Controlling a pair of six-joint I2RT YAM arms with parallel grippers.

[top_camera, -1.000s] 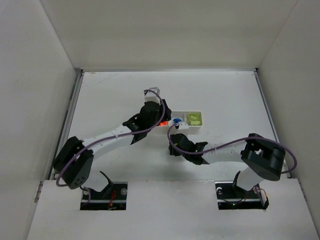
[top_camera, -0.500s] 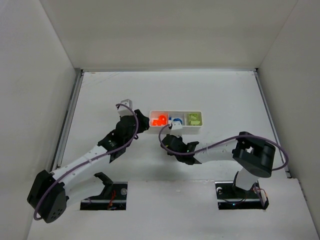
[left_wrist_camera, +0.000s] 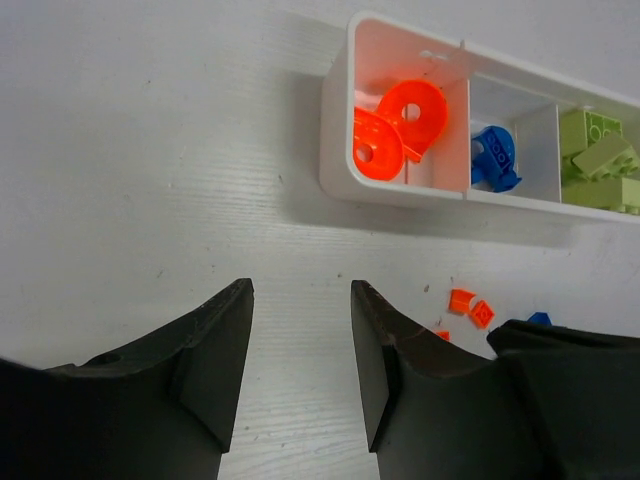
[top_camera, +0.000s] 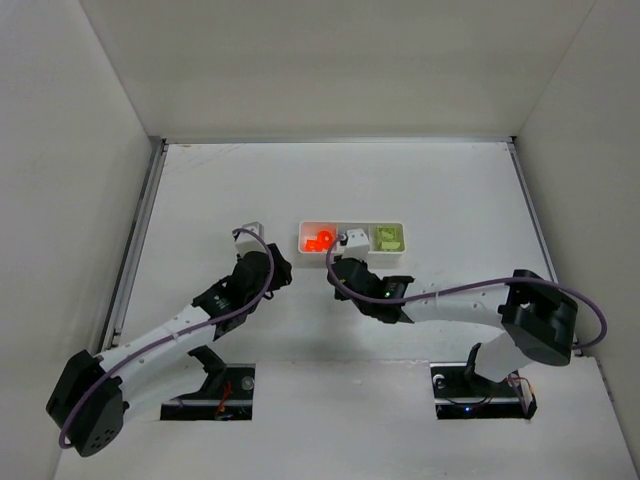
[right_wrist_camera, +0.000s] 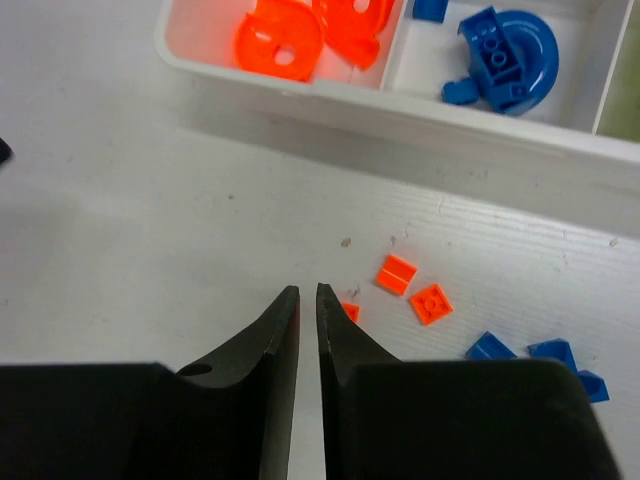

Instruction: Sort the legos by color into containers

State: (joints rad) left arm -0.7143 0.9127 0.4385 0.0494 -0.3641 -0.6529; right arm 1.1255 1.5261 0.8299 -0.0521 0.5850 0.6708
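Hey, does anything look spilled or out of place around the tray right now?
Yes. Several tiny orange pieces and blue pieces lie loose on the table, just outside the white tray rather than in any compartment.

White table; white tray near centre; loose orange bricks and blue bricks on surface at tray's 6 o'clock.

We can read no text, label, brand or number in any view. The small raised marks on the blue lego in the tray are probably studs; they are too small for us to make out as lettering.
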